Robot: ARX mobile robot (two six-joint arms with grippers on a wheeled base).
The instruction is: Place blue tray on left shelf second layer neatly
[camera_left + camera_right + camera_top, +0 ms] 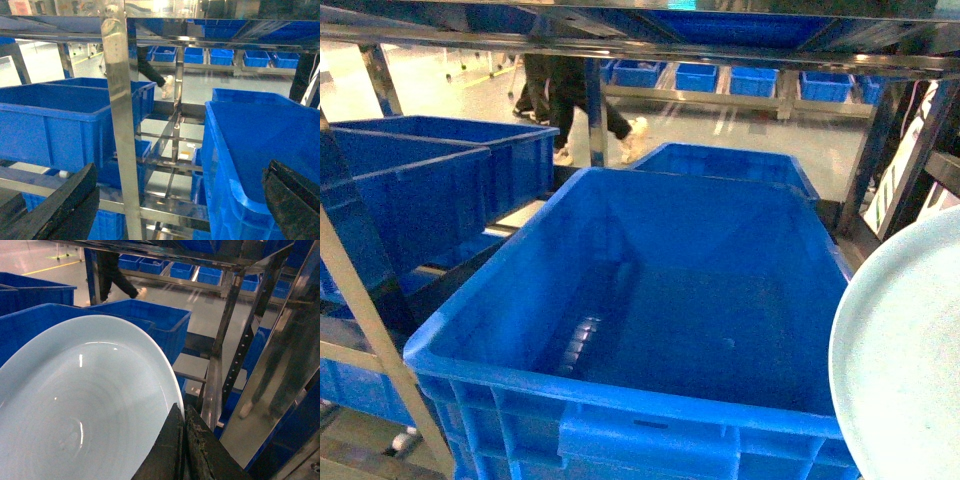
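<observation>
Because its right hand (pixel 184 440) pinches the blue tray (pixel 85 405) by the rim, the tray hangs beside the crate (pixel 650 310); left hand (pixel 170 200) gapes apart.

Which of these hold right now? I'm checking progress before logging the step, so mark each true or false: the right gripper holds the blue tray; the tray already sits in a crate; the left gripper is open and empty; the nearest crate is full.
1. The right gripper holds the blue tray: true, shut on its rim.
2. The tray sits in a crate: false, it is held up beside the nearest crate.
3. The left gripper is open and empty: true.
4. The nearest crate is full: false, it is empty.
</observation>
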